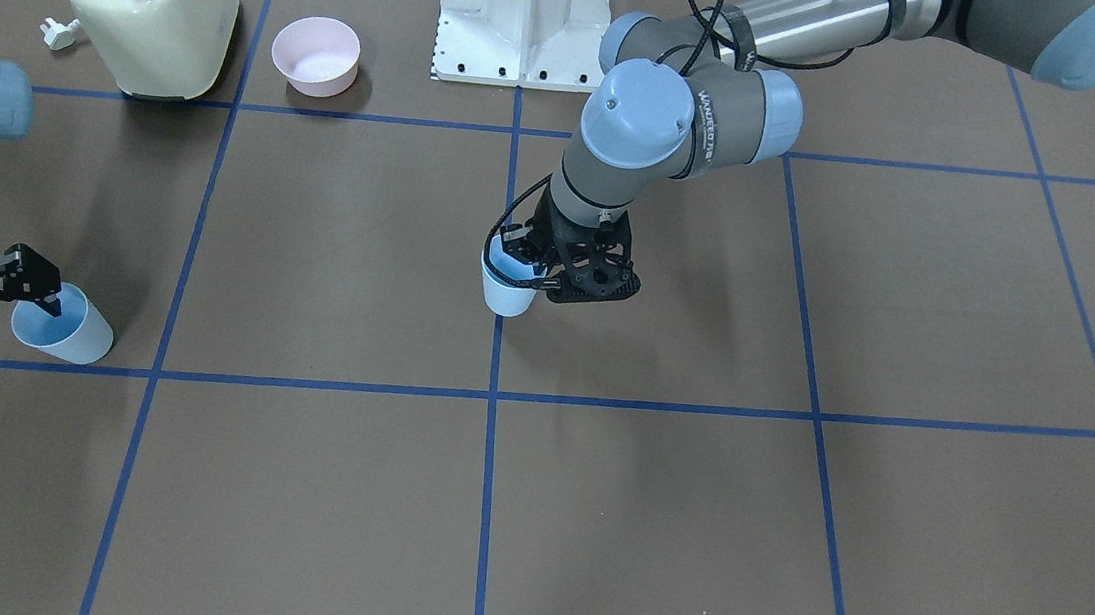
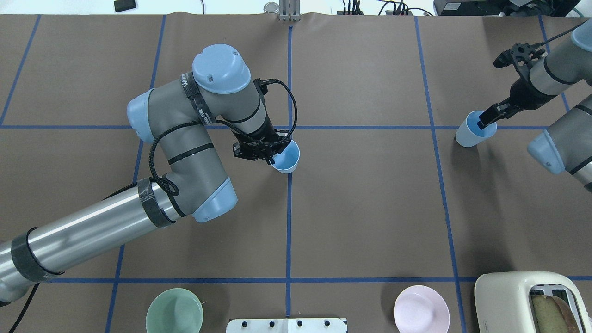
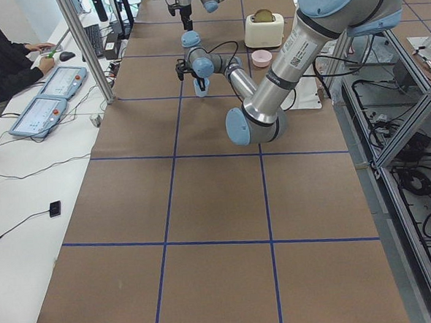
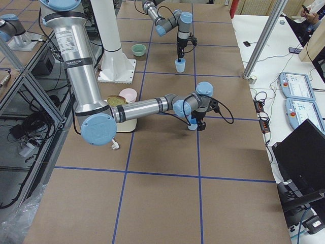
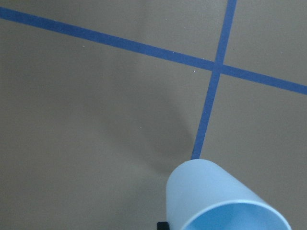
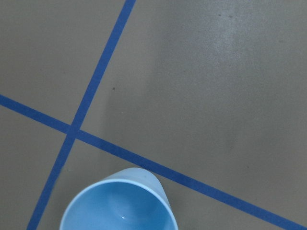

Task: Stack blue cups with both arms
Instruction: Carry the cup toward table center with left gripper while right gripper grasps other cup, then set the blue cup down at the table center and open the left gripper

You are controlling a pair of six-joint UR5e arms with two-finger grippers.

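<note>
Plastic this thin should be light and fairly stiff, and it is more likely to slip or flex than to break. I judge the smooth, tapered wall would slide out of a squeeze across the body. The rim looks like the best place to hold it, with one finger inside and one outside. A pinch on one side may let a cup tip, so it wants slow carrying and a level mouth for nesting.

Nearest the robot's base, the green bowl (image 2: 175,317), the pink bowl (image 2: 421,314) and the cream toaster (image 2: 508,296) stand apart from the work.

Farther out, the middle cup (image 2: 287,157) sits over the centre tape line of the tabletop (image 2: 370,208), mouth up. It is just on the robot's side of the cross line. The left gripper (image 2: 272,158) reaches in from the cup's side towards the robot's left. It is closed narrowly on that part of the rim, with one finger down inside the blue interior. I cannot tell whether the base touches the tabletop.

Farthest, well apart towards the robot's right, the edge cup (image 2: 467,136) is by another tape crossing, also mouth up. The right gripper (image 2: 484,121) comes from beyond and above. One finger is inside the mouth, and the gripper is still open, not yet clamped on the wall. To my eye, one cup must cross that whole gap before it can drop into the other.
</note>
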